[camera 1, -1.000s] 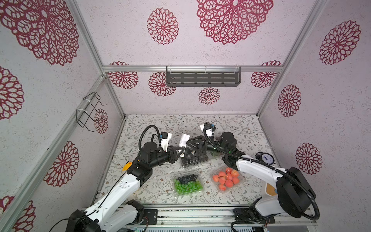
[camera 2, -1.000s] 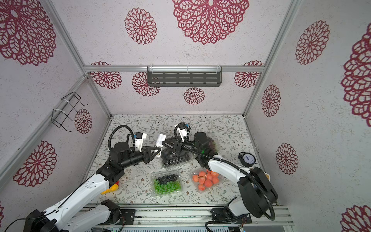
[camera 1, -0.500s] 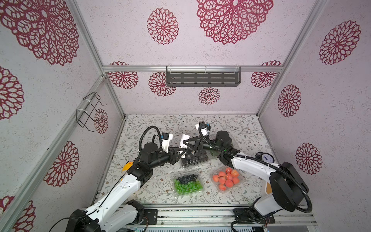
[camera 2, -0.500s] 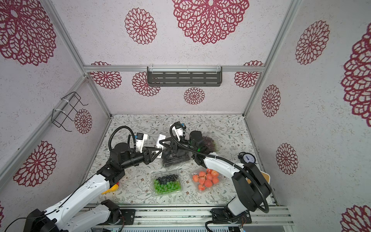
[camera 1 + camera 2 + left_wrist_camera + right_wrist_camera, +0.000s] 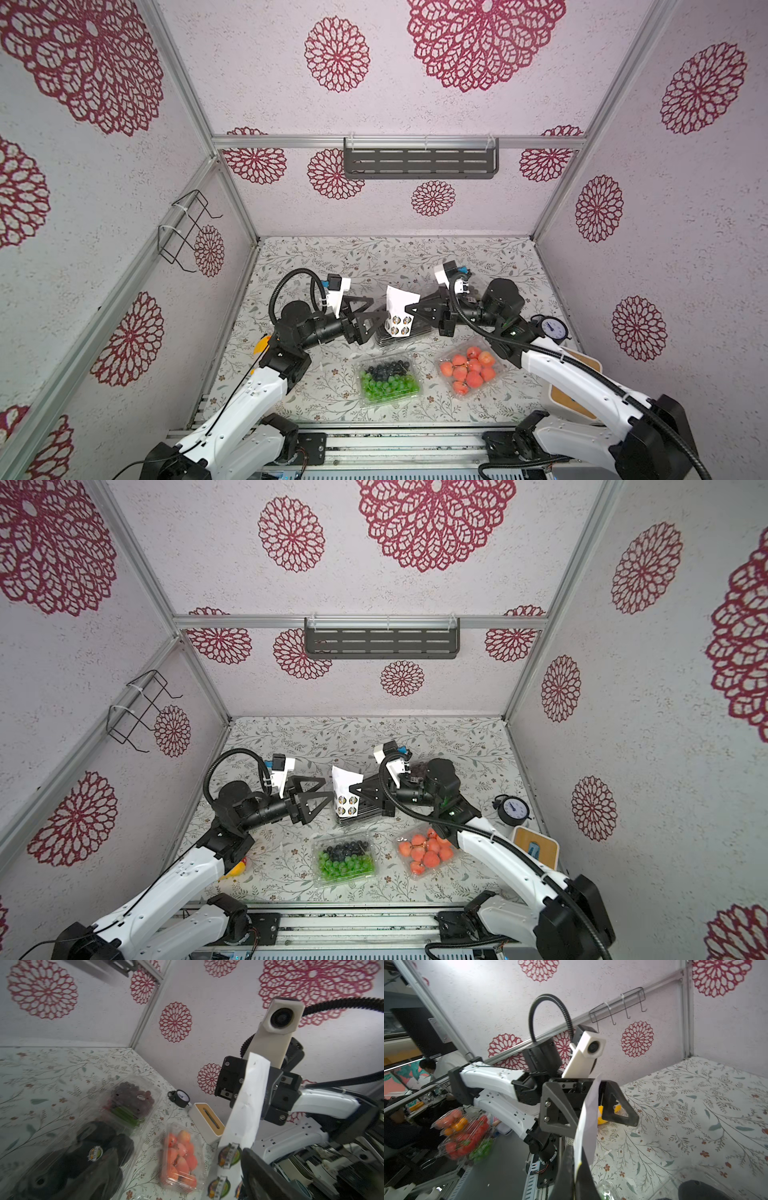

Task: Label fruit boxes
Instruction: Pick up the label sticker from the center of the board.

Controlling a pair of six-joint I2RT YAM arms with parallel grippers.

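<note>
Top views both show the sticker sheet (image 5: 398, 311) mid-frame changing hands: left gripper (image 5: 380, 311) has just sprung wide, right gripper (image 5: 409, 309) now pinches it, likely freeing the left to peel a label

Bright even light, soft faint shadows, wide-angle bending at edges, wrist-view foregrounds blurred

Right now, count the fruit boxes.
4: green-and-blue box front, orange-red box beside it, black box under the sticker sheet, dark purple box partly hidden behind right arm.
</note>
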